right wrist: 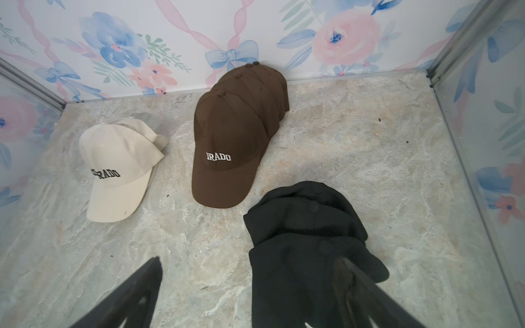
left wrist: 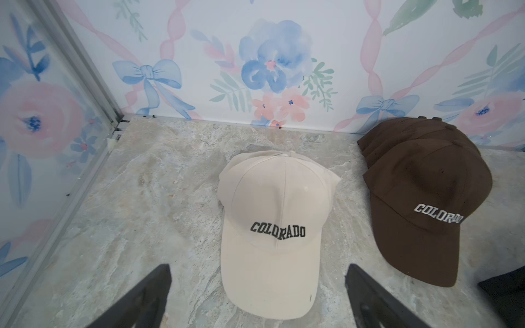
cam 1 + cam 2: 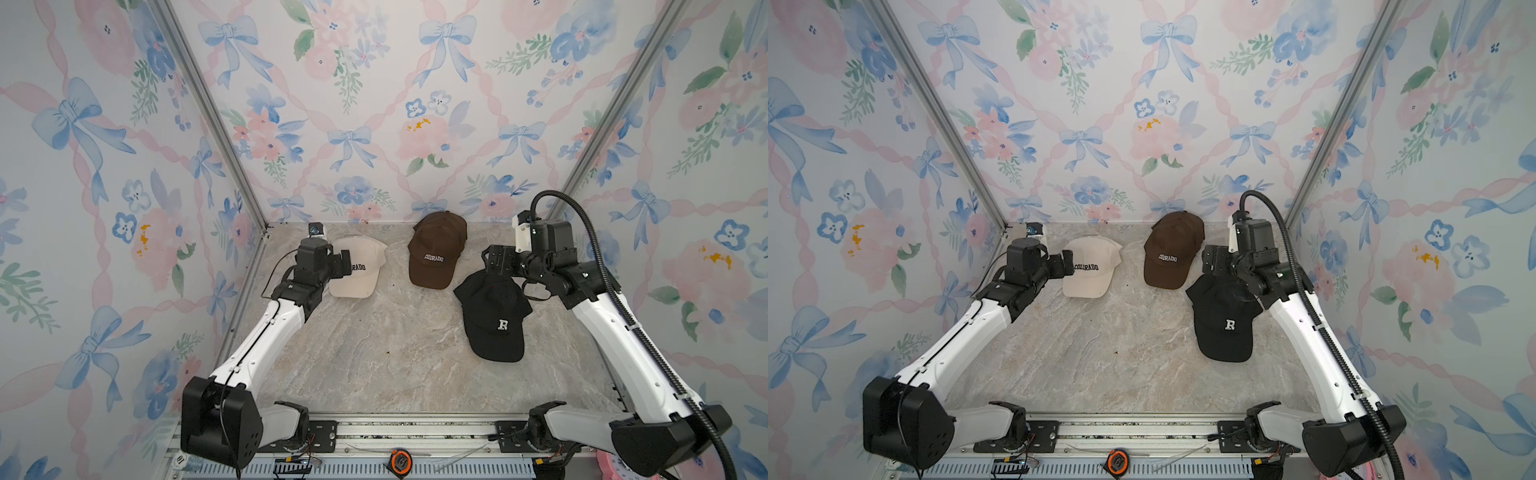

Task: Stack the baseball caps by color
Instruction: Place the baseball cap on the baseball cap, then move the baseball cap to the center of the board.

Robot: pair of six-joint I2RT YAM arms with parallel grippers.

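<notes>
Baseball caps (image 3: 434,253) sit in three colour stacks, lower caps mostly hidden; left hand (image 2: 257,298) and right hand (image 1: 247,295) both released.

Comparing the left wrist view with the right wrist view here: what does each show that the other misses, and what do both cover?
Left wrist only: the full "COLORADO" on the cream caps and on the brown caps, framed by the open left hand.

Right wrist only: the black caps piled together, one under a finger of the open right hand, and the brown pile fanned back toward the wall.

Both: the cream and brown stacks side by side on the marble table, before the floral back wall.
</notes>
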